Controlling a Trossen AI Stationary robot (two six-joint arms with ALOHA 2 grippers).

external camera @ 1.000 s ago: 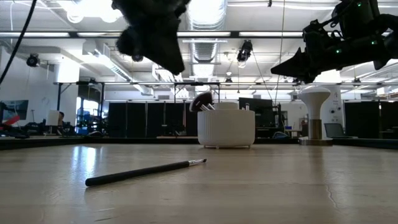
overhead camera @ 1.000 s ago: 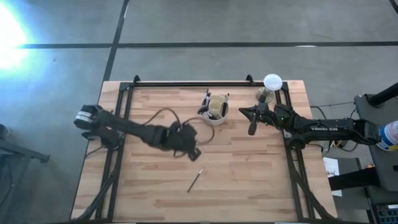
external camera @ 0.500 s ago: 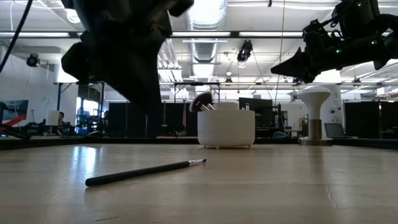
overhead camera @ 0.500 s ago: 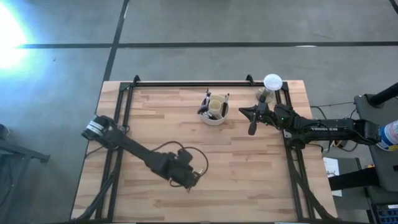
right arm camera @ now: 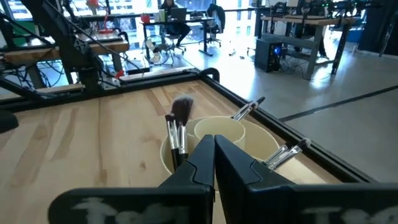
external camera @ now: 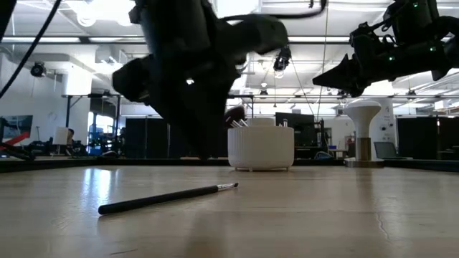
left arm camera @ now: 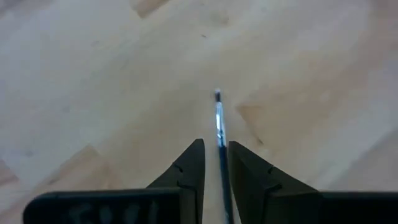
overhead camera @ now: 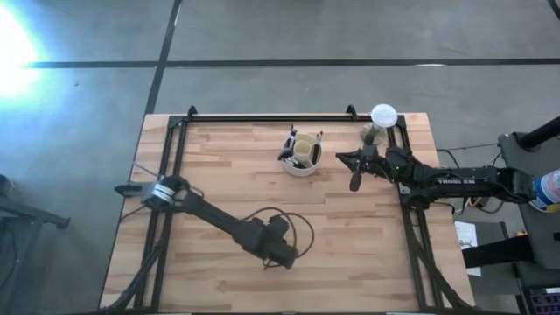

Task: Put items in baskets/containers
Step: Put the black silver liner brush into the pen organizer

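Note:
One thin dark makeup brush (external camera: 165, 198) lies flat on the wooden table near its front edge. In the high view my left gripper (overhead camera: 284, 260) hides it. That gripper points steeply down above the brush, open by a narrow gap. In the left wrist view the brush (left arm camera: 218, 118) runs through that gap (left arm camera: 216, 144). The low view shows the fingers (external camera: 204, 143) ending above the table. The round cream holder (overhead camera: 302, 156) stands at the far middle with several brushes upright in it. My right gripper (overhead camera: 353, 182) hangs shut to the holder's right, above the table.
A white globe on a stand (overhead camera: 382, 116) sits at the far right corner, behind my right arm. A black frame rail (overhead camera: 271, 115) runs along the table's far edge and down both sides. Bare wood lies between the holder and the loose brush.
My left gripper has swung from the table's middle toward the near edge, then a little to the right. It has sunk and rolled, and now stands over the loose brush. The brush has not moved.

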